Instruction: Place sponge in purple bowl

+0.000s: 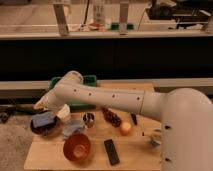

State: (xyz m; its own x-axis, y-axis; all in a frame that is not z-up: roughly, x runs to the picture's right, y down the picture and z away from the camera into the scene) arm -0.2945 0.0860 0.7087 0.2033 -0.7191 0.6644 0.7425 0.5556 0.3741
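The gripper (pixel 50 112) hangs at the far left end of the long white arm (pixel 115 97), low over the purple bowl (pixel 36 131); whether it is open or closed cannot be told, since the wrist covers it from here, nor whether it touches anything. Right under it a bluish block, which looks to be the sponge (pixel 42 120), lies inside the bowl's rim (its colour reads more blue than teal in this dim light). Just right of the bowl sits a pale blue-grey cloth (pixel 74 128), and in front of that a reddish-brown bowl (pixel 76 146) with an orange-brown inside. Further right stand a small metal cup (pixel 89 119), a dark bunch of grapes (pixel 111 116), an orange fruit (pixel 125 128) and a black remote (pixel 111 151), all on a wooden table (pixel 132 155). A green bin (pixel 86 79) shows behind the arm, and beyond it a dark wall panel runs under a pale counter (pixel 150 34) with upright posts
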